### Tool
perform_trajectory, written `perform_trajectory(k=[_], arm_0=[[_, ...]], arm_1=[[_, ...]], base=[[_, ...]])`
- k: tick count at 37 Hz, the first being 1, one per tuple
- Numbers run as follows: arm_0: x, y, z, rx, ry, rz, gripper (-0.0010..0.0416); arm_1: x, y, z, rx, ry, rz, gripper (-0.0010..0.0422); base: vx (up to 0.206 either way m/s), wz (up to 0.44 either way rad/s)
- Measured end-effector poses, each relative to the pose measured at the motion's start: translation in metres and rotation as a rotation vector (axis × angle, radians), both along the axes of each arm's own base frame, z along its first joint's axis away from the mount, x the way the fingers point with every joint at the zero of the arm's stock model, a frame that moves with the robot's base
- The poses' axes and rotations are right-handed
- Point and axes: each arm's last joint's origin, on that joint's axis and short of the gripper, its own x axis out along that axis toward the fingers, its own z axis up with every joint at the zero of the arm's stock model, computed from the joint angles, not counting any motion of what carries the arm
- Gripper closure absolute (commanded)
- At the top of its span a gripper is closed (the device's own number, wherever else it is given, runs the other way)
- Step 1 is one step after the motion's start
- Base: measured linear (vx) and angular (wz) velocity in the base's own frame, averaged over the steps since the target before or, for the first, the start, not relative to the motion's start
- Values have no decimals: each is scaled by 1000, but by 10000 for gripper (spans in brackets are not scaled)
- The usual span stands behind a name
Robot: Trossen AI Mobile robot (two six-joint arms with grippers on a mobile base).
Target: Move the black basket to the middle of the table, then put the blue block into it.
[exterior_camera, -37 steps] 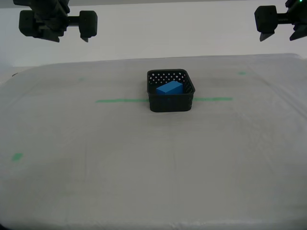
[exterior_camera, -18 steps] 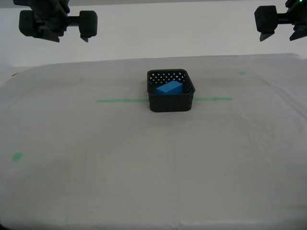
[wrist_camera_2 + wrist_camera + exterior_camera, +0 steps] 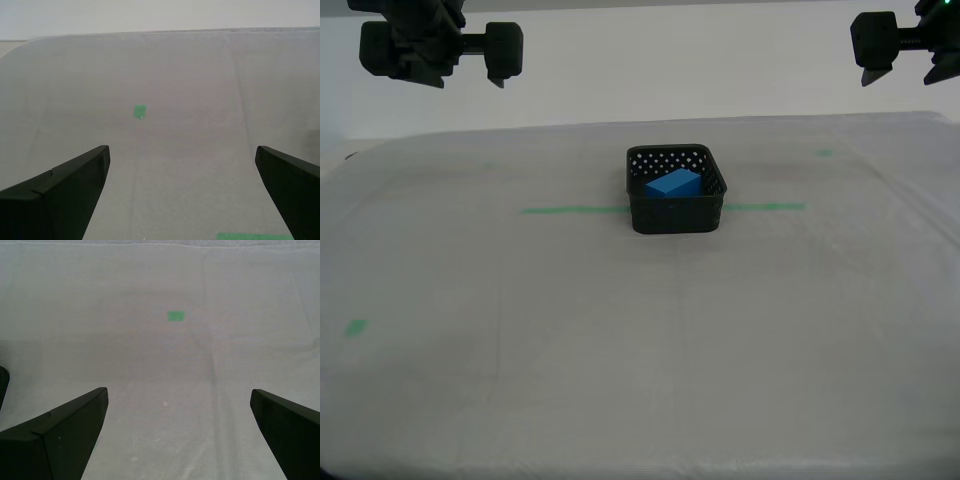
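The black basket (image 3: 676, 190) sits near the middle of the table (image 3: 620, 340), on the green tape line (image 3: 570, 210), with the blue block (image 3: 674, 183) lying inside it — both steps look done. My first gripper (image 3: 177, 440) and my second gripper (image 3: 182, 200) hang with jaws spread wide, empty, over bare sheeting — nothing left to do, I judge.

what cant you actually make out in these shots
- Lower part of the blue block: hidden by the near wall of the black basket in the exterior view.
- Which arm is first or second: both hang at the exterior view's top corners, partly cut off by the frame edge.
- Block: outside both wrist views, which show only bare table between open claw fingers.
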Motion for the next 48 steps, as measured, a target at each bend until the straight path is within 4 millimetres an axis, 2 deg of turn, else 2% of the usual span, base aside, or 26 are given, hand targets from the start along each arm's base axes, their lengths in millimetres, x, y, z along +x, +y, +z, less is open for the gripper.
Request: perform_trajectory(k=[48], arm_0=[[0, 0, 0, 0, 0, 0, 7]], arm_1=[[0, 0, 0, 0, 0, 0, 12]], base=[[0, 0]])
